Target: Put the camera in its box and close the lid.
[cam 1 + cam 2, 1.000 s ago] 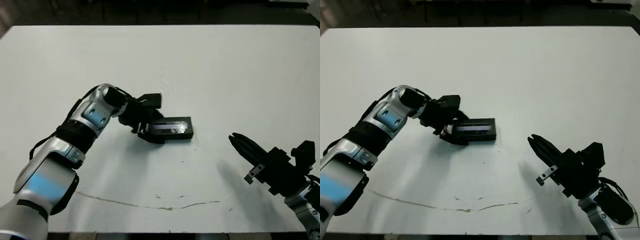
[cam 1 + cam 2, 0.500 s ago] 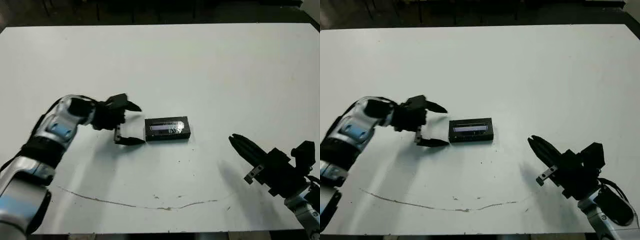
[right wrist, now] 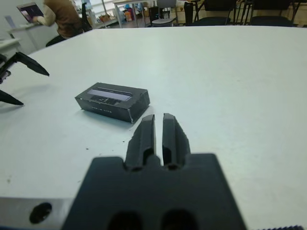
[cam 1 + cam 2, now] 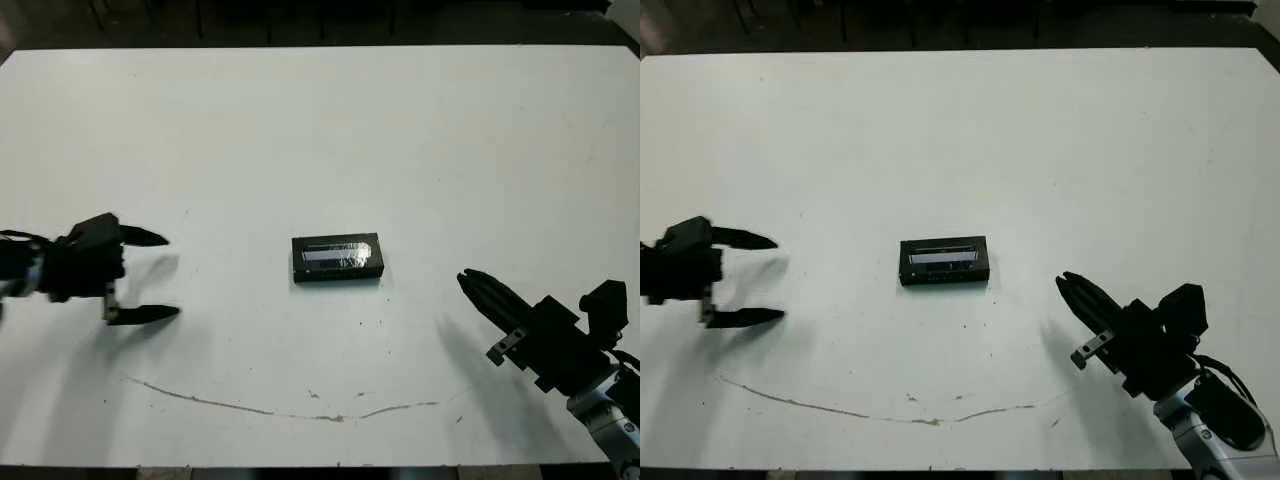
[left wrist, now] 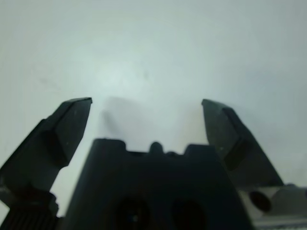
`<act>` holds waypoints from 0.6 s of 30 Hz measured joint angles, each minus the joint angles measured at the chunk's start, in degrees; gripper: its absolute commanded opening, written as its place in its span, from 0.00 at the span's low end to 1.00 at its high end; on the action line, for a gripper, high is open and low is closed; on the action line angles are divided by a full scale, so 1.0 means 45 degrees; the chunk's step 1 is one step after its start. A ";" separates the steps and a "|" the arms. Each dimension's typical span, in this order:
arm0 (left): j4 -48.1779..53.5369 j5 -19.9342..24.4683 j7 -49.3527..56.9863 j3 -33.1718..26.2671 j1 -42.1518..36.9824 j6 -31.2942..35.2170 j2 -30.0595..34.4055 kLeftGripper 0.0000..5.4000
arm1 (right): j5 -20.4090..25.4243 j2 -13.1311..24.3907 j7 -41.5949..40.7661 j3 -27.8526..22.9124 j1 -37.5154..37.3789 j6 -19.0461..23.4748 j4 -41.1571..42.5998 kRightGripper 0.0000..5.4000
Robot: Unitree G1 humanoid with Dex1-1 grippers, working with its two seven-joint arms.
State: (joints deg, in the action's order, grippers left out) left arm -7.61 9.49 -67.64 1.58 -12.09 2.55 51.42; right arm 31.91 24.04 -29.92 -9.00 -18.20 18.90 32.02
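We see the box [image 4: 338,258] mid-table with the lid [image 4: 338,251] on, camera out of sight | our left gripper [image 4: 140,277] stands spread and empty, well apart to its left | our right gripper [image 4: 480,290] rests pressed together, near it | risk: lid perhaps not fully seated, so a careless nudge could pop it.

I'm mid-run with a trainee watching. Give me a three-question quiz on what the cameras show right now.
1. True or false: the lid sits on the box.
2. Which gripper has its jaws open? A) left gripper B) right gripper C) both
3. Fill in: neither gripper is ____ the box.

Key: 1. True; the camera cannot be seen. 2. A; the right jaws are shut and empty. 3. touching; the box lies alone on the table between them.
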 measured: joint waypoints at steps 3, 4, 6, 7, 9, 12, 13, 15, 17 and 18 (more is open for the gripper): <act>0.2536 0.0867 0.2641 -0.1615 0.0762 0.0971 -0.1084 0.92 | -0.0053 -0.0010 0.0136 0.0060 0.0085 0.0020 0.0020 0.00; 0.3392 0.1245 0.3668 -0.1972 0.0862 0.1269 -0.1825 0.89 | -0.0181 -0.0009 0.0274 0.0075 0.0115 0.0029 0.0070 0.00; 0.4908 0.1870 0.5563 -0.2192 0.0920 0.1891 -0.3371 0.82 | -0.0518 -0.0024 0.0583 0.0124 0.0186 0.0003 0.0118 0.00; 0.5588 0.2052 0.6496 -0.2170 0.0887 0.2183 -0.4136 0.78 | -0.0661 -0.0076 0.0722 0.0154 0.0206 -0.0030 0.0126 0.00; 0.6719 0.2248 0.8102 -0.1862 0.0620 0.2746 -0.5502 0.71 | -0.0984 -0.0331 0.1064 0.0220 0.0252 -0.0198 0.0155 0.00; 0.8074 0.2268 0.9793 -0.0760 -0.0284 0.3930 -0.6962 0.60 | -0.1738 -0.0590 0.1708 0.0323 0.0339 -0.0454 0.0285 0.00; 0.8353 0.2240 1.0198 -0.0348 -0.0621 0.4321 -0.7334 0.57 | -0.1974 -0.0697 0.1939 0.0358 0.0359 -0.0460 0.0320 0.00; 0.8541 0.2027 1.0874 0.0450 -0.1238 0.4958 -0.7977 0.50 | -0.2481 -0.0832 0.2400 0.0461 0.0348 -0.0450 0.0399 0.00; 0.8529 0.1732 1.1485 0.1291 -0.1673 0.5621 -0.8631 0.43 | -0.2866 -0.0870 0.2631 0.0520 0.0343 -0.0464 0.0387 0.00; 0.8417 0.1595 1.1752 0.1717 -0.1866 0.6021 -0.8988 0.39 | -0.3006 -0.0896 0.2663 0.0564 0.0334 -0.0483 0.0368 0.00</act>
State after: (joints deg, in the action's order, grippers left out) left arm 30.27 16.66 -14.76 9.31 -20.49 29.64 10.97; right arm 18.38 20.01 -17.93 -6.46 -16.70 16.72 33.68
